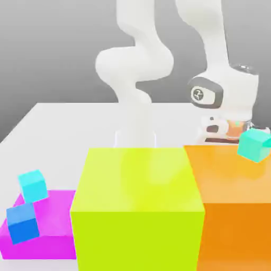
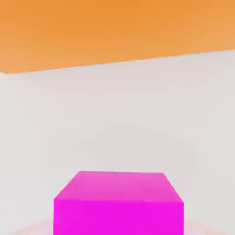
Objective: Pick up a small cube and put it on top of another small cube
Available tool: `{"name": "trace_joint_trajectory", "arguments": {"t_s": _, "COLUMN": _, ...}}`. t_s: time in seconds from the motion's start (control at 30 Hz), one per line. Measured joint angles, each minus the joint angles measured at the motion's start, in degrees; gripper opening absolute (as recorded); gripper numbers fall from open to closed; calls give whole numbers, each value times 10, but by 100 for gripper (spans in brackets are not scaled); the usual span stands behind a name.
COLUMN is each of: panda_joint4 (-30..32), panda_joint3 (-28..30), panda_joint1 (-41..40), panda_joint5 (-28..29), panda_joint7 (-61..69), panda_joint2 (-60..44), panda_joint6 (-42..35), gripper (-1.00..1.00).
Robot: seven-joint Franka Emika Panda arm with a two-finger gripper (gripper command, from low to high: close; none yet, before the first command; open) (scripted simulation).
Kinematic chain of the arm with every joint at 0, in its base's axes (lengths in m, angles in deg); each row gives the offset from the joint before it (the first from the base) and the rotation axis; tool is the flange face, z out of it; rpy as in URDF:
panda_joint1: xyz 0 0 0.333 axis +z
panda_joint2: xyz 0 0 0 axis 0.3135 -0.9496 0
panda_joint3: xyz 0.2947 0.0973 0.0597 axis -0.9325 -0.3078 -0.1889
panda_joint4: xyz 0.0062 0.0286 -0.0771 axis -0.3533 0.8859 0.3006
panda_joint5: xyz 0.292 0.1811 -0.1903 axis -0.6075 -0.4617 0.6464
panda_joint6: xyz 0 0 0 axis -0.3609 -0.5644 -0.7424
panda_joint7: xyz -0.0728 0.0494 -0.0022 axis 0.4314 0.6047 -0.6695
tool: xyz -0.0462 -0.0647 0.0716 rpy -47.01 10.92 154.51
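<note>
Behind the big orange block, the white Franka arm rises from its base, loops through a fat S-bend and drops its wrist straight down, so that the hand sinks out of sight past the orange block's far edge. Its gripper is drawn in narrow; the hand view shows the small magenta-pink cube sitting directly under the camera, so the jaws appear to be clamped on it, though the fingers themselves cannot be seen. That cube is a sharp-edged, flat-coloured solid with a matte face, and beyond it lies pale tabletop and then the orange block's wall. A teal small cube sits tilted on the orange block's top, near its edge at the exterior view's right. Pressed against the orange block stands a glossy lime-green block of similar bulk. Farther from the orange block, past the lime one, a low flat magenta slab carries a cyan small cube and a blue small cube, both askew.
</note>
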Motion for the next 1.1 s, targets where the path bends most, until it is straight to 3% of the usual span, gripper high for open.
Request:
{"name": "trace_joint_trajectory", "arguments": {"t_s": 0.43, "panda_joint4": -10, "panda_joint3": -8, "panda_joint1": 13, "panda_joint5": 226, "panda_joint7": -172, "panda_joint2": -32, "panda_joint6": -338, "gripper": -100}}
{"name": "trace_joint_trajectory", "arguments": {"t_s": 1.1, "panda_joint4": -61, "panda_joint3": -1, "panda_joint1": 80, "panda_joint5": 467, "panda_joint7": -354, "panda_joint2": -74, "panda_joint6": -900, "gripper": -100}}
